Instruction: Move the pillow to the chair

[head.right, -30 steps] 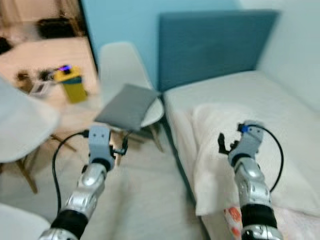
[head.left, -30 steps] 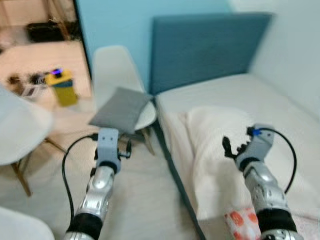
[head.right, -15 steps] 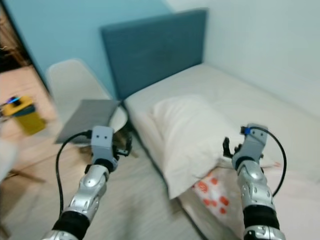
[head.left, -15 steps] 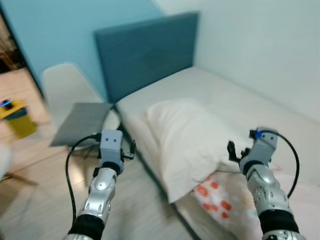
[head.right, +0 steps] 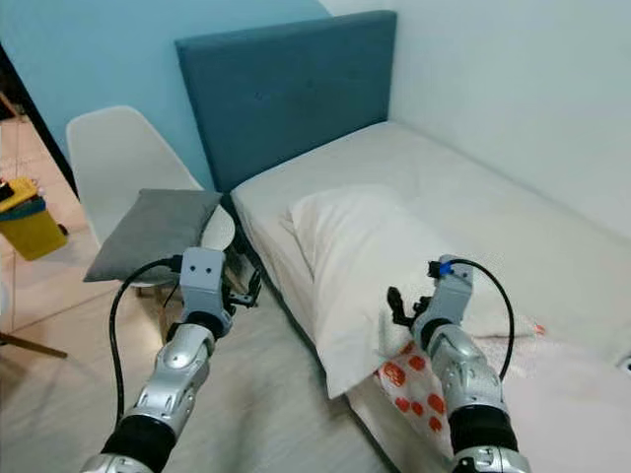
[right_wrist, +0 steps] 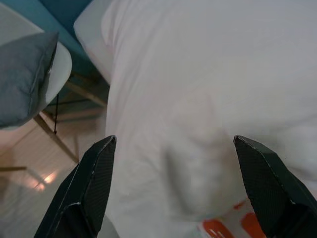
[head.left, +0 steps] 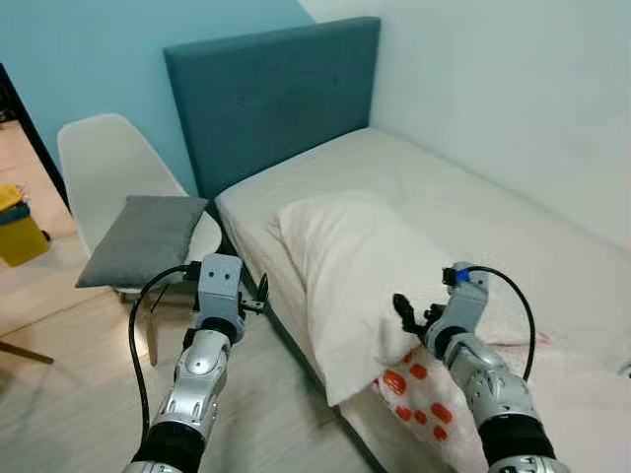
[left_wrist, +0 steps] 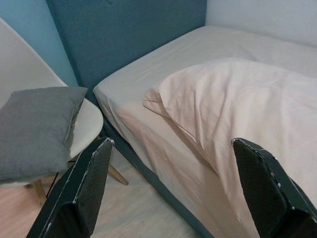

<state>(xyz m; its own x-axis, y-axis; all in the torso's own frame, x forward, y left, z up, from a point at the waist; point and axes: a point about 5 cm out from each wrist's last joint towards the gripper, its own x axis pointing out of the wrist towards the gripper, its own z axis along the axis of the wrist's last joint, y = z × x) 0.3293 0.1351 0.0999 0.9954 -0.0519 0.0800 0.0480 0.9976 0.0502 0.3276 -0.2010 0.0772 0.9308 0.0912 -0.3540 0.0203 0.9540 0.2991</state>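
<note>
A large cream fabric pillow (head.left: 365,266) lies on the single bed (head.left: 493,217) with its pale sheet, its near edge hanging over the bed's side. A dark teal padded headboard (head.left: 271,94) stands against a light blue wall (head.left: 89,49); the adjoining wall is white. Beside the bed stands a white moulded plastic chair (head.left: 104,163) on pale wood flooring (head.left: 69,394) (a grey cushion (head.left: 143,236) lies on its seat). A white cloth with orange spots (head.left: 419,394) lies under the pillow's near corner. The right gripper (right_wrist: 173,163) hovers over the pillow, fingers spread wide. The left gripper (left_wrist: 168,188), also spread, is held above the floor near the chair.
</note>
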